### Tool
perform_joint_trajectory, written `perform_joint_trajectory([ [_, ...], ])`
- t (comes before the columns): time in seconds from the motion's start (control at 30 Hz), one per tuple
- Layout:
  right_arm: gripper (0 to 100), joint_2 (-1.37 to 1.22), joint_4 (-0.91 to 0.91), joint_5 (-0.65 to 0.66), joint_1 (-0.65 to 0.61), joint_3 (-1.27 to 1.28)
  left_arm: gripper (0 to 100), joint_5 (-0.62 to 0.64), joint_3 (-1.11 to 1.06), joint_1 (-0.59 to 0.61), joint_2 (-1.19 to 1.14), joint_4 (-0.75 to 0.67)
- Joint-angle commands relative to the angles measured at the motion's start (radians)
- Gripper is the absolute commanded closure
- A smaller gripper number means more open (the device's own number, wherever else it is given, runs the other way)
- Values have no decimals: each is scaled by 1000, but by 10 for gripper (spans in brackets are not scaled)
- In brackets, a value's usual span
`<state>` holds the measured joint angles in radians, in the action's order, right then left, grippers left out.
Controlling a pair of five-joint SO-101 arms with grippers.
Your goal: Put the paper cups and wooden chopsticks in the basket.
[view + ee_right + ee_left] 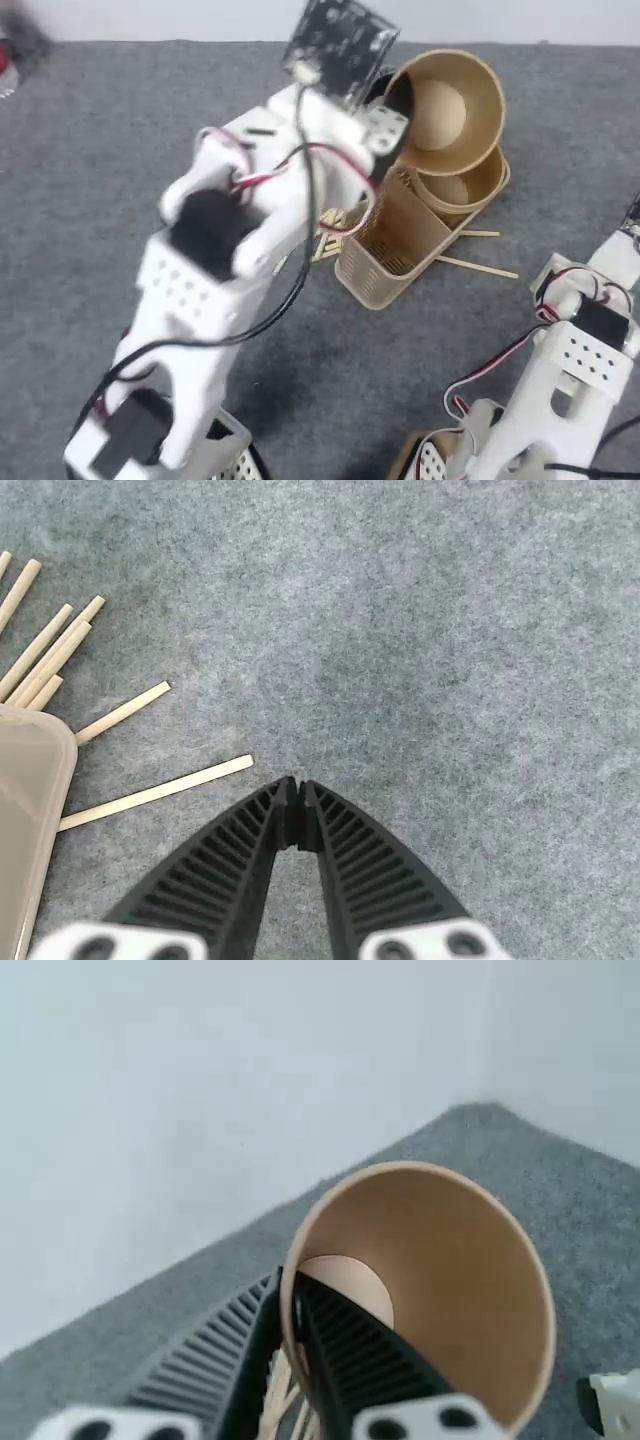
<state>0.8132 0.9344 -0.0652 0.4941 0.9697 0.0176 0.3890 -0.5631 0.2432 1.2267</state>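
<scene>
A tan paper cup [445, 108] hangs tilted on its side above the basket [395, 245]; my left gripper [388, 105] is shut on its rim. In the left wrist view one finger lies inside the cup [440, 1280] and the other outside, with the gripper [290, 1310] pinching the wall. A second paper cup [462, 190] sits in the slatted tan basket. Wooden chopsticks [478, 266] lie on the carpet beside the basket, and more [328, 238] lie on its other side. My right gripper [298, 792] is shut and empty over bare carpet, close to one chopstick [155, 792] and the basket's corner [30, 810].
Grey carpet covers the whole table. A white wall [200, 1080] stands behind it. My right arm's body [570, 380] is at the front right corner. Several chopstick ends [45, 650] fan out near the basket in the right wrist view.
</scene>
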Motion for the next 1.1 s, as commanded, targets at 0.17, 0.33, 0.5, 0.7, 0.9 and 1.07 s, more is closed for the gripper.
perform_joint_trajectory([
  [0.17, 992, 25, -18, 17, -15, -6, 988, 44, 24, -55, -129, 15],
  [0.33, 992, 25, -18, 17, -15, -6, 987, 46, 24, -71, -221, 8],
  [0.5, 992, 25, -18, 17, -12, -6, 804, 232, 53, 8, -316, 115],
  [0.7, 992, 25, -18, 17, -15, -6, 729, 183, 102, 150, -325, 206],
  [0.9, 992, 25, -18, 17, -13, -6, 728, 114, 81, 144, -370, 130],
  [1.07, 992, 24, -18, 17, -12, -6, 728, 109, 84, 75, -476, 118],
])
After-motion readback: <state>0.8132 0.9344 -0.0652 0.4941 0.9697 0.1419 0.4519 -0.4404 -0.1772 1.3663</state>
